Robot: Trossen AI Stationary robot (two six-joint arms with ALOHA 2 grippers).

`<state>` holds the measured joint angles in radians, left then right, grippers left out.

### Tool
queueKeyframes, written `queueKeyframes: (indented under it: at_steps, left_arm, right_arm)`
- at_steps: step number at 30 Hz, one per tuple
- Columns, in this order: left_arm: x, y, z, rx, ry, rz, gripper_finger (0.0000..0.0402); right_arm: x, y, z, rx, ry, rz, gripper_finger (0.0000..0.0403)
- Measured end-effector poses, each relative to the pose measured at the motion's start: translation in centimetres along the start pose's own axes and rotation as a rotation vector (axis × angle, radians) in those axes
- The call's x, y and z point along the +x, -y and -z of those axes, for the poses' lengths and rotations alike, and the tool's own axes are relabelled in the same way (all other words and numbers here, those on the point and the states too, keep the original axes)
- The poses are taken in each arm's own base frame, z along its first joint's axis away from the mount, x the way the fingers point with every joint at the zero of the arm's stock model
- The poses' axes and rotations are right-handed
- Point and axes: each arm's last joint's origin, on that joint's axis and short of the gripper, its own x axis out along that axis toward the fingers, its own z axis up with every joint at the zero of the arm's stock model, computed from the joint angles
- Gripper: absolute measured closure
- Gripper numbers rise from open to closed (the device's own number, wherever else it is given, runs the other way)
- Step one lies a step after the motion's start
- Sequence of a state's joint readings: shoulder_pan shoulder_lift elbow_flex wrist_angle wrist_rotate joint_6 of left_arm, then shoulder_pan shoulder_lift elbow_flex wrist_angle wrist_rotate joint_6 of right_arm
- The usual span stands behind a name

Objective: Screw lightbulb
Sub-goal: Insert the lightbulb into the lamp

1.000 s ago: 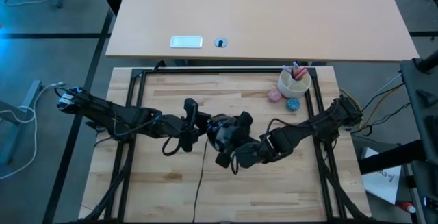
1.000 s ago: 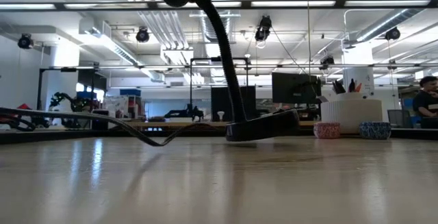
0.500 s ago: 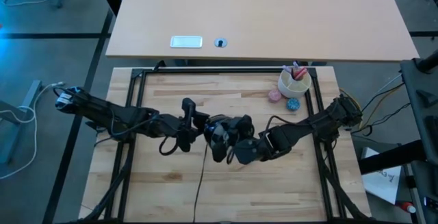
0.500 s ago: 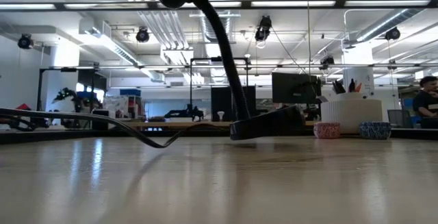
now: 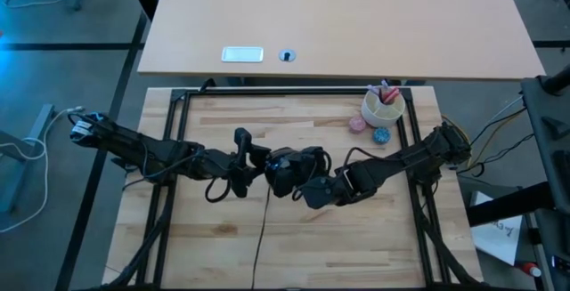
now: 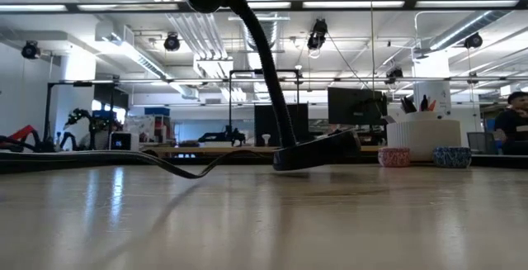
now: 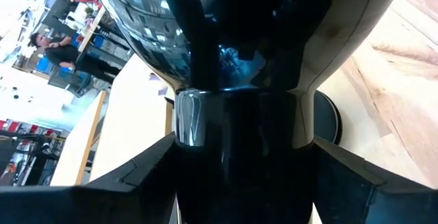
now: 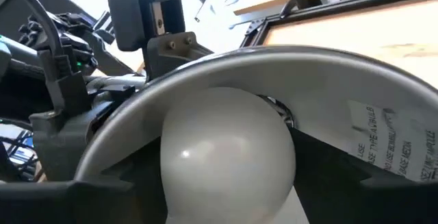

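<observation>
The black desk lamp's head, with its silvery shade (image 5: 285, 171), is held up over the table's middle. The lamp's base (image 6: 318, 150) hangs tilted just above the table, and its bent arm (image 6: 264, 55) rises from it. My left gripper (image 5: 254, 162) is shut on the lamp head behind the shade. My right gripper (image 5: 307, 187) is at the shade's mouth, open around the white lightbulb (image 8: 226, 148). The bulb sits inside the shade's rim (image 8: 308, 59). Its neck is hidden behind the globe. My left gripper pinches the lamp head's socket neck (image 7: 198, 114), just behind the shade, between its two fingers (image 7: 137, 176). It comes about level from the table's left. The head is held clear of the table. My right gripper has the bulb's round globe (image 8: 185, 183) between its two open fingers (image 8: 356, 183). It comes from the table's right, pointing into the shade. The bulb is clear of the table, and where its neck meets the socket is hidden.
A white cup (image 5: 383, 106) with pens stands at the back right, with a pink ball (image 5: 357, 124) and a blue ball (image 5: 381, 135) beside it. The lamp's cable (image 5: 263, 229) runs to the near edge. A black frame borders the table.
My right gripper, now open around the bulb, has turned about its own axis and moved a little toward the far-left, deeper into the shade. My left gripper and the lamp head have shifted slightly left, and the lamp's base has rocked a little.
</observation>
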<state>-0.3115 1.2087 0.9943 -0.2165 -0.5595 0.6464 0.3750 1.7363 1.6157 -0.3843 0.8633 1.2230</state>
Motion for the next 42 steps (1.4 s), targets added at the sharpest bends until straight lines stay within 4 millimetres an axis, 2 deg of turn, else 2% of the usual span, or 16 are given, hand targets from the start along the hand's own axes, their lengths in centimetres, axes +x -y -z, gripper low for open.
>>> queueKeyframes:
  at_steps: [6, 12, 19, 29, 34, 42]
  left_arm:
    - [0.0, 0.0, -0.1, -0.023, 0.007, 0.000, 0.0148]
    - [-0.2, -0.1, -0.2, -0.119, 0.051, 0.040, 0.0148]
    - [-0.1, 0.4, 0.0, -0.223, 0.121, 0.052, 0.0148]
    - [0.8, 3.2, 2.3, -0.385, 0.453, -0.056, 0.0148]
    - [1.4, 4.4, 3.4, -0.393, 0.492, -0.096, 0.0148]
    - [1.4, 5.0, 4.1, -0.389, 0.405, -0.155, 0.0148]
  right_arm:
    - [0.0, 0.0, 0.0, -0.081, -0.001, -0.001, 0.0129]
    - [0.0, 0.1, 0.2, -0.288, -0.034, -0.006, 0.0113]
    - [-0.6, 0.0, -0.3, -0.429, -0.091, -0.043, 0.0137]
    - [-2.2, -0.1, -2.2, -0.575, -0.204, -0.156, 0.0167]
    - [-1.5, 0.1, -2.9, -0.679, -0.282, -0.219, 0.0165]
    - [0.3, 0.7, -3.4, -0.744, -0.307, -0.227, 0.0172]
